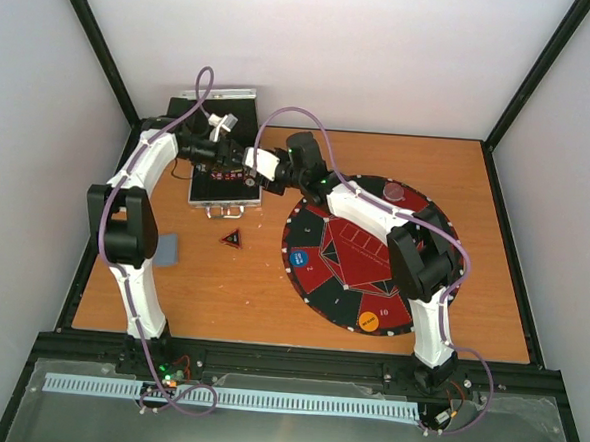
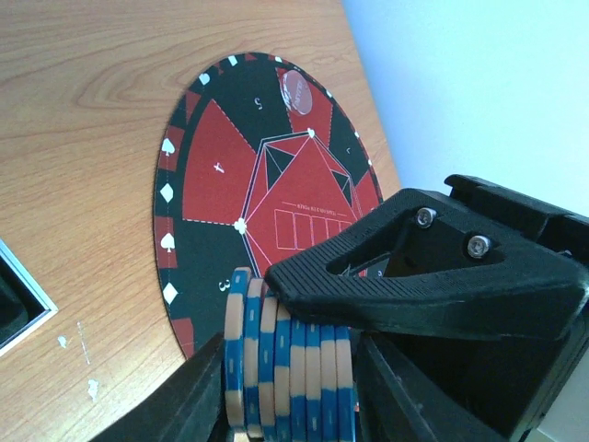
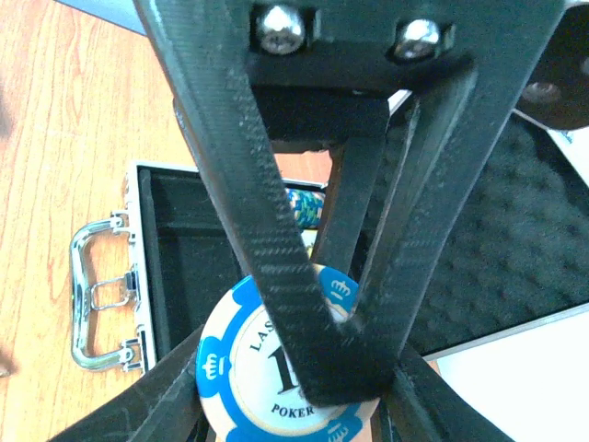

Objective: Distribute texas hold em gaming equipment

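A stack of several blue-and-cream poker chips (image 2: 276,359) hangs between both grippers above the open case (image 1: 222,191). My left gripper (image 2: 293,410) is opening its fingers to let go of the two end faces of the stack. My right gripper (image 3: 290,410) clamps the same stack by its rim, and the end chip's face (image 3: 248,368) fills its jaws. One right finger (image 2: 433,285) rests on top of the stack in the left wrist view. In the top view the left gripper (image 1: 246,162) and right gripper (image 1: 270,171) meet tip to tip.
A round red-and-black felt mat (image 1: 373,251) lies at the right, carrying a blue disc (image 1: 299,255), an orange disc (image 1: 368,321) and a reddish chip (image 1: 393,192). A grey-blue card (image 1: 166,248) and a small black triangle (image 1: 232,238) lie left. Green-spotted chips (image 3: 304,204) sit in the case.
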